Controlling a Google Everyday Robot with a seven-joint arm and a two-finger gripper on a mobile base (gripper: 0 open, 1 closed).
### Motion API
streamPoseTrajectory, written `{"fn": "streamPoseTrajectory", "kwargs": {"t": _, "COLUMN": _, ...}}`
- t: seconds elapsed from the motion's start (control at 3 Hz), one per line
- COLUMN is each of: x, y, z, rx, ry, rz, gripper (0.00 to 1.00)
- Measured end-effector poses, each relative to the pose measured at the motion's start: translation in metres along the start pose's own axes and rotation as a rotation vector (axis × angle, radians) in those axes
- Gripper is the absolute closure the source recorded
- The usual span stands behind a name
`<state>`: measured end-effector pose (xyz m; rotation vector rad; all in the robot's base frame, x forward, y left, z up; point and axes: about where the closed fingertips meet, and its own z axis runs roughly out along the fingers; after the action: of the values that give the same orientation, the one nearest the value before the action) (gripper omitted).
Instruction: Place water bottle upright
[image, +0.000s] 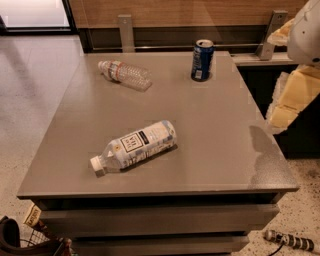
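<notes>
A: Camera view. Table (215, 135) edges, open room?

B: The front edge runs low across the view and the right edge sits just below the gripper (291, 100). Bare top across the centre and right. A larger labelled bottle (136, 144) lies front-left. A blue can (202, 60) stands near the far edge.

A: Water bottle (125, 74)?

B: On its side, far-left on the table, cap pointing left. The gripper hangs off the right edge, well apart from it.

A: Claw spread or closed?

B: Spread.

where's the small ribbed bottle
Camera view: water bottle lies far left on the table, left of the blue can; the claw hangs beyond the table's right edge.
</notes>
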<state>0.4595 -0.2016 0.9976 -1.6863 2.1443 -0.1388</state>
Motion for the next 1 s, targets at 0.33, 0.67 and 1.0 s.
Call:
{"fn": "streamPoseTrajectory", "kwargs": {"t": 0.33, "x": -0.031, "y": -0.033, "z": 0.01, "rx": 0.033, "ry": -0.122, "rz": 0.048, "gripper": 0.0}}
{"fn": "streamPoseTrajectory", "kwargs": {"t": 0.67, "x": -0.076, "y": -0.07, "z": 0.02, "rx": 0.056, "ry": -0.288, "rz": 0.147, "gripper": 0.0}}
{"fn": "streamPoseTrajectory", "kwargs": {"t": 1.0, "x": -0.135, "y": -0.115, "z": 0.03, "rx": 0.056, "ry": -0.411, "rz": 0.256, "gripper": 0.0}}
